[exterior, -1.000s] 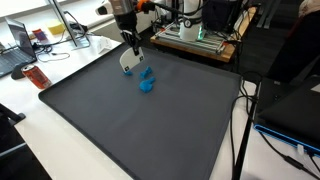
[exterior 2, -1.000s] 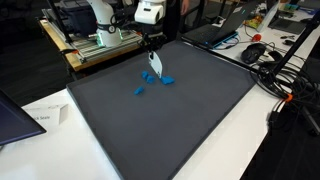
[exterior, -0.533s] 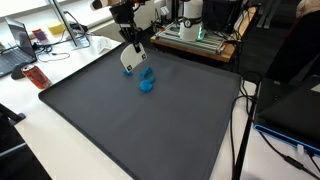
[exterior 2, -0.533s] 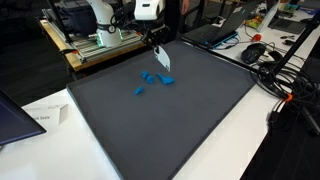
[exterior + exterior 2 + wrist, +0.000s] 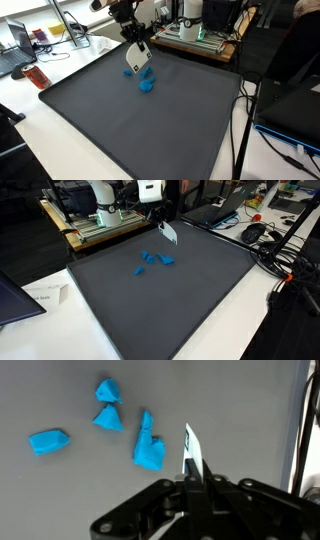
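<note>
End effector [image 5: 136,43] higher, white piece [image 5: 138,60] tilted, lifted

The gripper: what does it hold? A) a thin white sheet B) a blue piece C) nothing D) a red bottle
A: in the wrist view the gripper is shut on a thin white sheet, while the blue pieces lie loose on the mat.

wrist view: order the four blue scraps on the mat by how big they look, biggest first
1. tall blue scrap, beside the white card shut in the pincer
2. leftmost blue scrap
3. top blue scrap and middle blue scrap: look about alike, not ranked
</note>
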`<move>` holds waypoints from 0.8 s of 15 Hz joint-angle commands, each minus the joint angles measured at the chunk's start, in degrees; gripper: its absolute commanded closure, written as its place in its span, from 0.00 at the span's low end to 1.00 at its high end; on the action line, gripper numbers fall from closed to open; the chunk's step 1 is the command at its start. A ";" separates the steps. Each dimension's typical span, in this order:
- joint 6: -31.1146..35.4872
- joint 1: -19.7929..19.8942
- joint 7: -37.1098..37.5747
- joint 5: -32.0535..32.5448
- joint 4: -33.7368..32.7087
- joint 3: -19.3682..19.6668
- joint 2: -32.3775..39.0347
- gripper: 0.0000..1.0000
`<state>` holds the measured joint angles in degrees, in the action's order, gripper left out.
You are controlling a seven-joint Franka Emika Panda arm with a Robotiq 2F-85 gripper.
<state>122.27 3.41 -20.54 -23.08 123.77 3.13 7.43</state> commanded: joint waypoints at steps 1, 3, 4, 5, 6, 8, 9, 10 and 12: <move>-1.66 1.27 -5.60 -3.85 -1.45 -1.30 1.84 0.99; -1.58 1.56 -8.33 -5.51 -1.49 -1.67 2.82 0.99; -1.70 1.74 -9.63 -6.21 -1.56 -1.88 3.38 0.99; -1.81 1.94 -10.85 -6.96 -1.64 -2.07 3.91 0.99; -1.89 2.16 -11.94 -7.55 -1.75 -2.28 4.45 0.99; -2.21 2.70 -14.34 -9.00 -1.93 -2.83 5.36 0.99; -2.32 2.85 -15.04 -9.28 -1.97 -3.04 5.74 0.99; -2.31 2.98 -15.57 -9.50 -2.01 -3.20 5.99 0.99; -2.19 3.07 -15.25 -9.11 -2.12 -3.27 5.91 0.99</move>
<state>121.78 5.05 -34.28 -30.77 123.04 0.82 12.85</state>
